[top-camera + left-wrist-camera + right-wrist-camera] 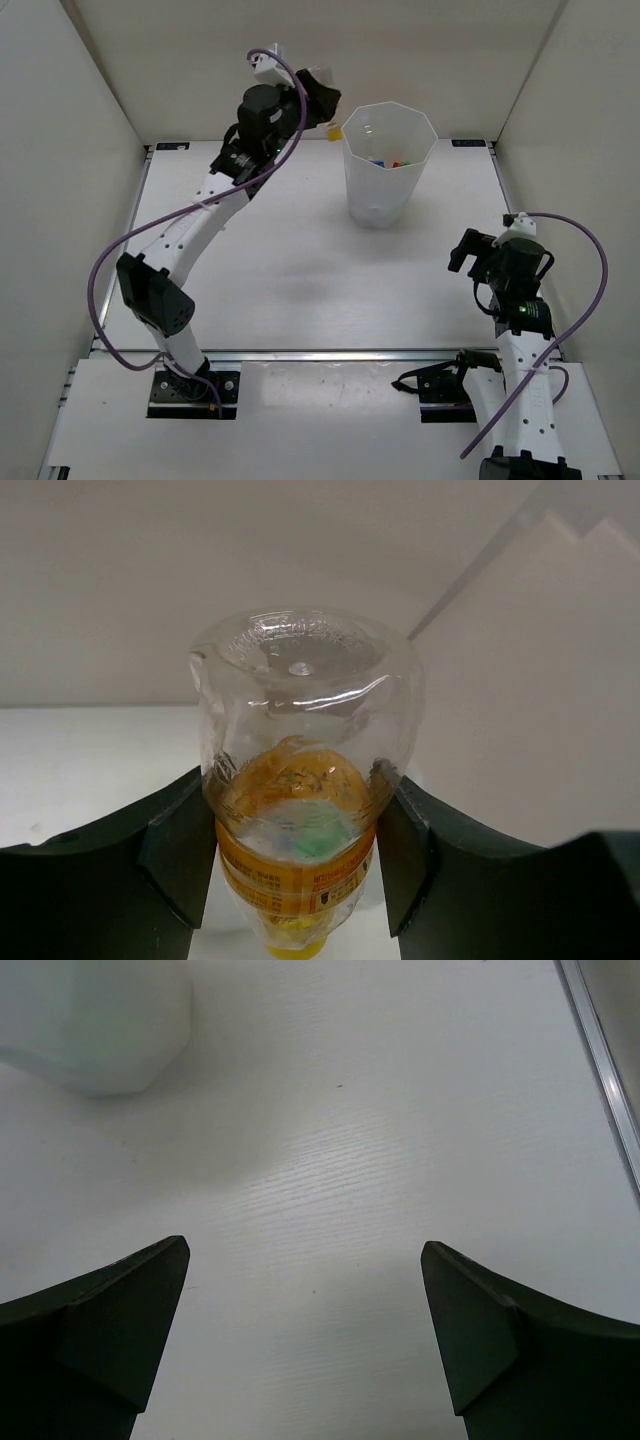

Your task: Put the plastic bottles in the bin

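Fingers of the left claw (pixel 295 820) are squeezing a clear bottle (pixel 300 730) round its yellow-orange label (pixel 290 875). The bottle is upside down across the claw, bottom up, yellow cap (pixel 295 948) down. Label writing is too small to read. Seen from above, the bin (pixel 385 205) is standing just beside this claw at 4 o'clock, other bottles (pixel 388 161) lying inside. The right claw (pixel 305 1300) is hanging wide open over the table (pixel 330 1160), well apart.

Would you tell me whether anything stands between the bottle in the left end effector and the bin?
Nothing visible does: the left end effector holds the bottle beside the bin, whose top is open.
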Motion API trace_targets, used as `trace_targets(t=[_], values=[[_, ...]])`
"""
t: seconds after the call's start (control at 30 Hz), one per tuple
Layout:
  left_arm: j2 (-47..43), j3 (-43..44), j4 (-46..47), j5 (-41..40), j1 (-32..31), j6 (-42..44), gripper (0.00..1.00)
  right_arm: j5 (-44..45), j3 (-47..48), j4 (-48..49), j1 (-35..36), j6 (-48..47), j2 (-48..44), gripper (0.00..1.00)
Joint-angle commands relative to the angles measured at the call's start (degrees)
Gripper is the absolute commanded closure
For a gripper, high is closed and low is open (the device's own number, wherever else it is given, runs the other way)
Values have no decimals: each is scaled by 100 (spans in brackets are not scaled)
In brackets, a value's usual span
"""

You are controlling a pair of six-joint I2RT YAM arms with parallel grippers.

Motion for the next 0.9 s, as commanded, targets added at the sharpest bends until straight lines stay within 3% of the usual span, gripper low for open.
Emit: trace_targets(t=[0.0, 0.1, 0.17, 0.27, 0.3, 0.33, 0.4, 0.47, 0.7, 0.8, 0.87], values=[[548, 503, 1132, -790, -374, -563, 52, -122, -15, 166, -2, -12, -200, 1], [1339, 1496, 905, -714, -568, -729, 52, -87, -32, 87, 138, -47, -226, 1], [1926, 1901, 913, -494, -639, -852, 42, -43, -14, 60, 200, -38, -200, 1], [2498, 2694, 571, -405, -788, -914, 40, 97, -23, -19, 244, -91, -217, 1], [2596, 2999, 431, -318, -841, -923, 32, 167, 11, -28, 236, -82, -226, 1], [2658, 3107, 368, -300, -859, -897, 14, 229, 29, -45, 244, -100, -244, 1], [2554, 3082, 307, -326, -937, -765, 1, 273, 108, -107, 200, -143, -244, 1], [2335, 3020, 307, -257, -929, -634, 1, 317, 196, -107, 218, -196, -183, 1], [834, 2230, -642, -150, -815, 42, 2, 440, 407, -97, 297, -30, 89, 1], [-254, 1072, -1327, -457, -657, 184, 1, 440, 609, -466, 245, 102, 625, 0], [-1074, -662, -1574, -660, -404, 62, 1, 205, 697, -685, 43, 129, 1099, 1]])
